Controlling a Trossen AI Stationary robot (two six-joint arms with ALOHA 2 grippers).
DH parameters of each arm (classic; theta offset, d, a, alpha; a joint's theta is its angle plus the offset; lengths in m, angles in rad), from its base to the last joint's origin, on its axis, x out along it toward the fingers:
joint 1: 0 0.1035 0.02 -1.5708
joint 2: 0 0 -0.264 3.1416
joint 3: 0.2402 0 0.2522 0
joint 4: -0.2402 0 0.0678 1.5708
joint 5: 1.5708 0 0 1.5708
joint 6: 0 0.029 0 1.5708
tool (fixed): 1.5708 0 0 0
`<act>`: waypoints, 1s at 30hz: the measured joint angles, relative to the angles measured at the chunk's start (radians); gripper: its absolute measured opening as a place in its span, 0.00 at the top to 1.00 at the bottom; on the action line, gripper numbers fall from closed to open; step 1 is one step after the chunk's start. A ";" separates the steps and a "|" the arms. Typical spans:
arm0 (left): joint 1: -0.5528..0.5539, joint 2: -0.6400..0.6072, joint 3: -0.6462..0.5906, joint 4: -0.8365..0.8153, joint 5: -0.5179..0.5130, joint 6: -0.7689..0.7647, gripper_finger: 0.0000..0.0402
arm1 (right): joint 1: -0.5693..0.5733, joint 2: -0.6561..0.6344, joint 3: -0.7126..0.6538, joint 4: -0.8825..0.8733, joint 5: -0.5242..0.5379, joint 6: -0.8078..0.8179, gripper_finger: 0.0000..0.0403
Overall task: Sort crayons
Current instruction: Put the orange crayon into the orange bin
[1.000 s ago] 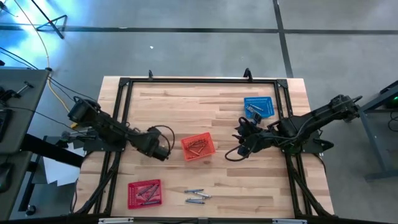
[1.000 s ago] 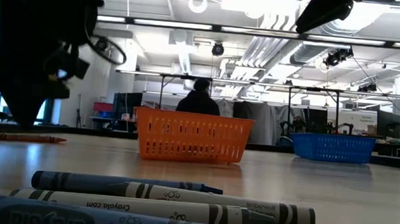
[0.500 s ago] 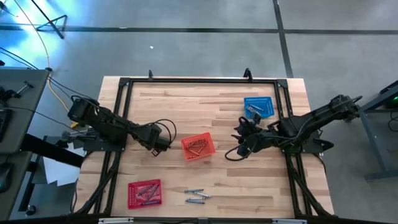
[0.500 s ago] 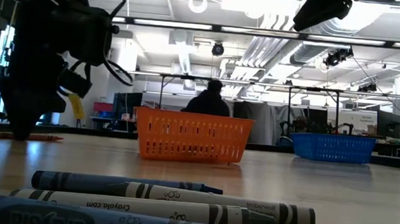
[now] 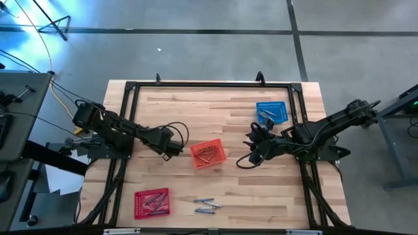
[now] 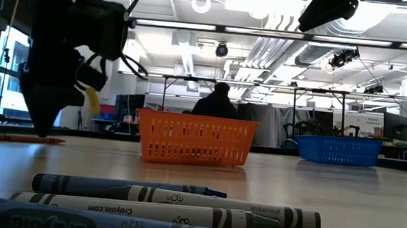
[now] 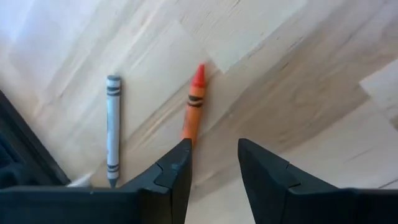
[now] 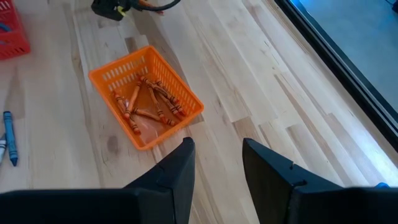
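**Left claw shifts onto the loose orange crayon**

The left claw (image 7: 213, 163), fingers spread and empty, has slid along the wooden counter (image 5: 196, 111) toward the orange mesh basket (image 5: 208, 154) — it now hangs over a thin orange crayon (image 7: 193, 104), with a grey crayon (image 7: 112, 129) just beside. A pick-up looks next. The right claw (image 8: 216, 163) waits spread near the blue mesh basket (image 5: 272, 112); blue crayons (image 6: 168, 203) lie at the near edge.

bright ceiling strip lights glare in the low view, nearest crayons (image 6: 175, 205) blurred, wood evenly lit.
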 joint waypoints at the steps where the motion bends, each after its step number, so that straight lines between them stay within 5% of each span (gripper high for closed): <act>1: 0.000 -0.002 0.006 -0.007 -0.006 0.012 0.70 | 0.000 0.000 0.000 -0.001 0.000 0.000 0.68; 17: 0.140 -0.004 0.021 -0.046 -0.055 0.239 0.70 | 0.000 0.000 0.000 0.000 0.000 0.007 0.68; 30: 0.245 -0.005 0.014 -0.030 0.121 0.483 0.70 | 0.000 0.000 0.000 0.000 0.000 0.008 0.68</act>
